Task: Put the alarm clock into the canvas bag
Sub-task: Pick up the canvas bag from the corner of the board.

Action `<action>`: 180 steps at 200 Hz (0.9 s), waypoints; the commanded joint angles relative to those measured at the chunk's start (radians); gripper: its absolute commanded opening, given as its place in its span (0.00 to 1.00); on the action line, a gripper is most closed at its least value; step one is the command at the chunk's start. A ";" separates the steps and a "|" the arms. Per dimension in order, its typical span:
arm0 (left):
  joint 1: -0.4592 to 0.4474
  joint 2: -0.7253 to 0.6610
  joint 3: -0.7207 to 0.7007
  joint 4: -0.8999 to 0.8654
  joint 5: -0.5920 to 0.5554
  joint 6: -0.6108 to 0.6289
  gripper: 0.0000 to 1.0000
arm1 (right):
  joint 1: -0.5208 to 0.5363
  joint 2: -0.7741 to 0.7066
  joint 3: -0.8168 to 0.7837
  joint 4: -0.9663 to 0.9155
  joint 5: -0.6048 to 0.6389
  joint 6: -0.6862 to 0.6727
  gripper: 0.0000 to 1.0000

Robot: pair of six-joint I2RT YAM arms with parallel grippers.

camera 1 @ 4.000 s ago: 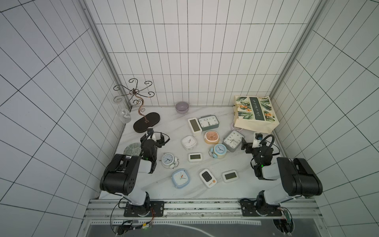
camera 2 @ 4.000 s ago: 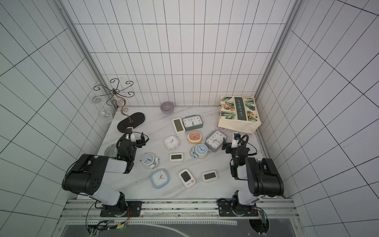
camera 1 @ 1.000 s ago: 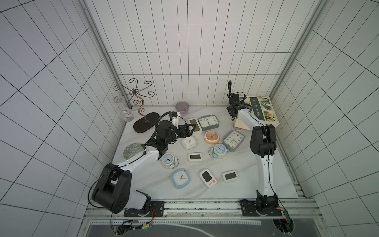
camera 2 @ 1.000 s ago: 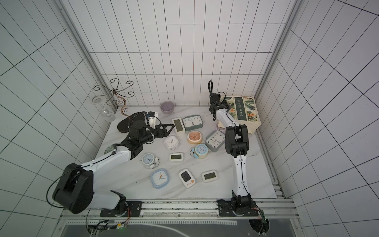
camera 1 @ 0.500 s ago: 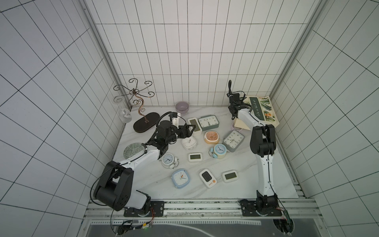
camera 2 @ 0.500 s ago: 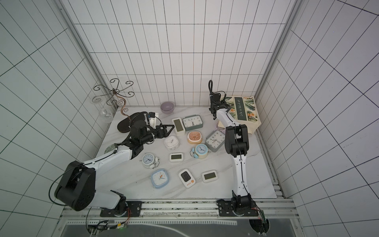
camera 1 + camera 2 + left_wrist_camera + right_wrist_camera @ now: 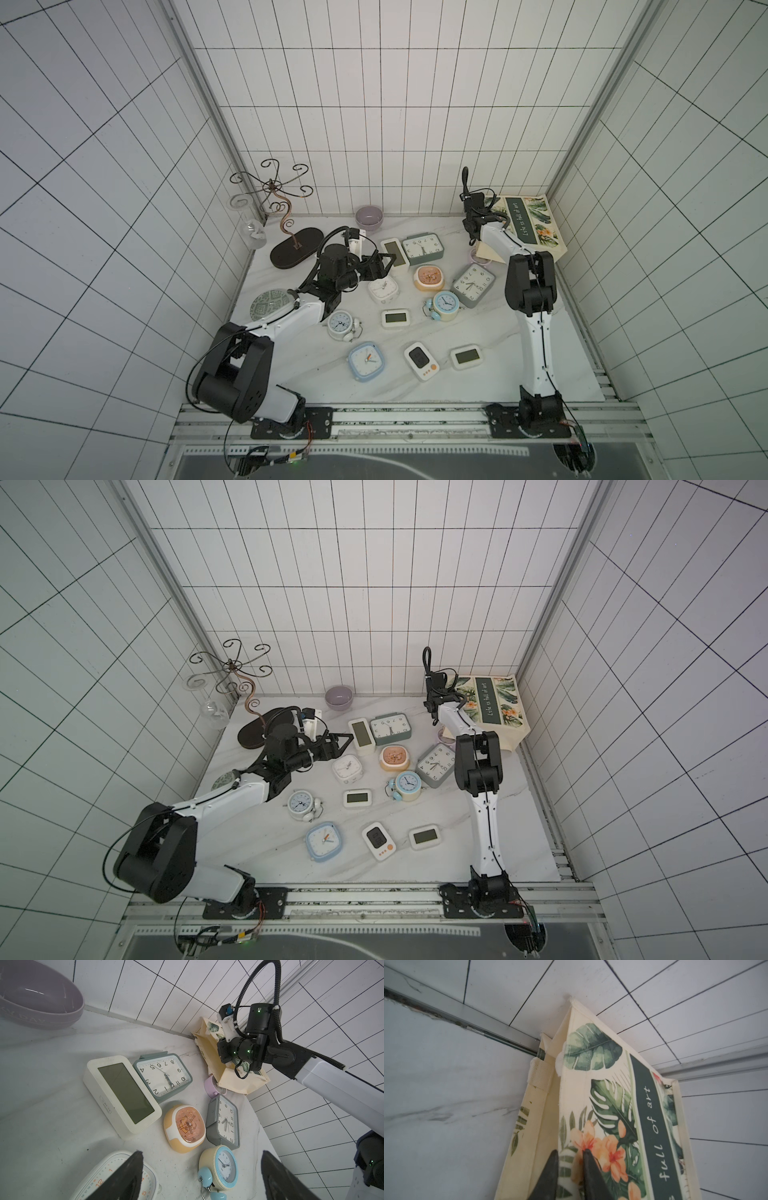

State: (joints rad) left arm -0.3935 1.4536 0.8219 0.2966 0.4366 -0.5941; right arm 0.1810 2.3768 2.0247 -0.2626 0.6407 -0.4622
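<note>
surface: white marble table (image 7: 498, 380) | on it: alarm clocks (image 7: 423, 248), lilac bowl (image 7: 368, 216), patterned plate (image 7: 268, 303), canvas bag (image 7: 536, 226)

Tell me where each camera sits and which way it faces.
Top views: overhead above the front rail, looking down on the whole table; both arms show fully.
Left wrist: on the left arm, low over the clocks, facing the canvas bag; open left tool and right arm show.
Right wrist: on the right arm, close against the bag's printed panel; the right tool pinches its edge.
Shared: every view shows the bag.

Lab booth: tiled walls (image 7: 374, 104), mounting rail (image 7: 415, 419)
</note>
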 commanded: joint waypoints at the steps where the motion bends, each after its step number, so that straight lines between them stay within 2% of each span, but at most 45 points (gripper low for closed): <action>1: 0.002 0.004 0.003 0.023 0.011 -0.007 0.86 | -0.003 -0.058 0.055 0.009 0.021 0.000 0.05; 6: 0.002 0.003 0.004 0.024 0.011 -0.006 0.86 | -0.002 -0.072 0.050 0.012 0.023 0.001 0.00; 68: -0.002 -0.002 0.010 0.019 0.021 -0.003 0.85 | 0.008 -0.375 -0.108 0.090 -0.025 0.045 0.00; 105: -0.007 -0.007 0.010 0.016 0.024 0.001 0.84 | -0.045 -0.562 -0.209 0.144 -0.139 0.109 0.00; 148: -0.013 -0.016 0.013 0.007 0.019 0.009 0.84 | -0.168 -0.742 -0.305 0.143 -0.384 0.268 0.00; 180: -0.024 -0.016 0.018 0.003 0.022 0.008 0.84 | -0.183 -0.843 -0.366 0.131 -0.398 0.319 0.00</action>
State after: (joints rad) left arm -0.4065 1.4536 0.8219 0.2943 0.4500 -0.5934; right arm -0.0029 1.6127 1.7313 -0.1635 0.3061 -0.2245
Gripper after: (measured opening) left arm 0.843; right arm 0.050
